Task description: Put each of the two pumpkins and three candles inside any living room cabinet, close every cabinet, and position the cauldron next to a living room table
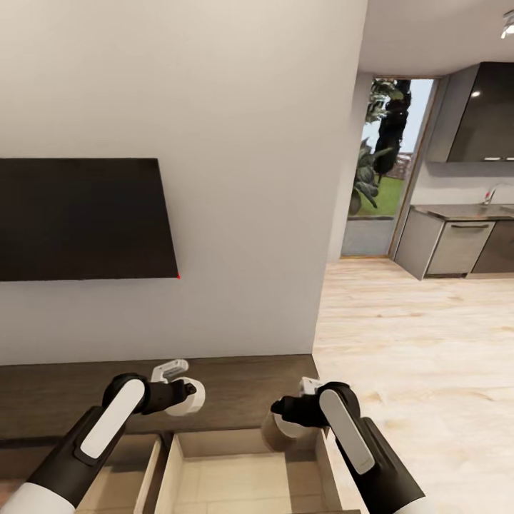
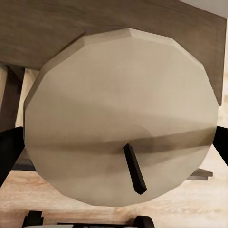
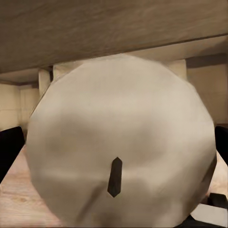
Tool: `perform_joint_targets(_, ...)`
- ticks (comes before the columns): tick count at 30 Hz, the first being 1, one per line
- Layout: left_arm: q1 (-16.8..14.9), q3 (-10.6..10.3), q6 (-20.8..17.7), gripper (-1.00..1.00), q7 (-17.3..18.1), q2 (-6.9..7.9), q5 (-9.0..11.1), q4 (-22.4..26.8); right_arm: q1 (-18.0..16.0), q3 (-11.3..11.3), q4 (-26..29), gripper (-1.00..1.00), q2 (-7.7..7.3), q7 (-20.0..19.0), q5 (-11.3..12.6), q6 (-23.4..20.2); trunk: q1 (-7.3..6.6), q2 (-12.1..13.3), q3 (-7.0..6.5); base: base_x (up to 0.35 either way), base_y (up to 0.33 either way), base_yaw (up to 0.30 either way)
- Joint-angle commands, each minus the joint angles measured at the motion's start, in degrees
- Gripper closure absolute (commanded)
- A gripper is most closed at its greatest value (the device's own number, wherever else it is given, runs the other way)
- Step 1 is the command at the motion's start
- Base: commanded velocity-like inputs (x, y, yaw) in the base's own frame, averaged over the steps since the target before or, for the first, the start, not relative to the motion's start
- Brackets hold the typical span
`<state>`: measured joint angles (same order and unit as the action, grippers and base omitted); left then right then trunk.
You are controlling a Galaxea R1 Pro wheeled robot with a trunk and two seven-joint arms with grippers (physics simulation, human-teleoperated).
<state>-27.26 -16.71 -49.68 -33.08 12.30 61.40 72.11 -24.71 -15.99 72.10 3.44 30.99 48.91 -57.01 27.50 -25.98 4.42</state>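
A: Where are the candles?

B: One in each gripper. The left gripper (image 1: pixel 187 397) has its jaws pinching a cream candle (image 2: pixel 121 116), wick end towards the wrist camera; the right gripper (image 1: pixel 280 417) pinches the other candle (image 3: pixel 121 142) the same way. Both hang over the open drawers (image 1: pixel 243 475) of the dark-brown cabinet (image 1: pixel 235 389) below the wall-mounted TV (image 1: pixel 82 218).

A: How will they handle?

B: Probably light, stiff, and a bit waxy-slick. Gripping across the round sides at mid-height looks soundest to me; the thin wick is no handle. They're stubby, so set upright they shouldn't roll.
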Motion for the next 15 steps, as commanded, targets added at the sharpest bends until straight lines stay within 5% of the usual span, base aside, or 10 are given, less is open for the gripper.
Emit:
perform_joint_targets(1,-0.1,-0.4,0.0,1.0,-0.7,-0.04,0.5,0.0,-0.1,-0.1,-0.3,1.0,0.32,0.6,0.5,0.0,0.26,-0.6,0.31,0.0,0.0,0.0)
perform_joint_targets(6,-0.1,-2.1,0.1,1.0,-4.2,-1.54,0.5,-0.4,-0.1,-0.6,-2.3,1.0,1.61,1.0,0.5,0.0,1.36,-2.6,1.21,0.0,0.0,0.0)
perform_joint_targets(11,-0.1,-2.6,0.1,1.0,-14.7,-6.53,0.6,-1.2,-0.3,-4.7,-4.8,1.0,1.96,4.5,0.0,0.6,2.46,-4.6,2.1,0.0,0.0,0.0)
perform_joint_targets(15,-0.1,-3.0,0.1,1.0,-17.8,-8.93,0.5,-4.5,-0.4,-5.4,-5.2,1.0,1.99,5.6,0.0,2.2,3.33,-6.2,2.82,0.0,0.0,0.0)
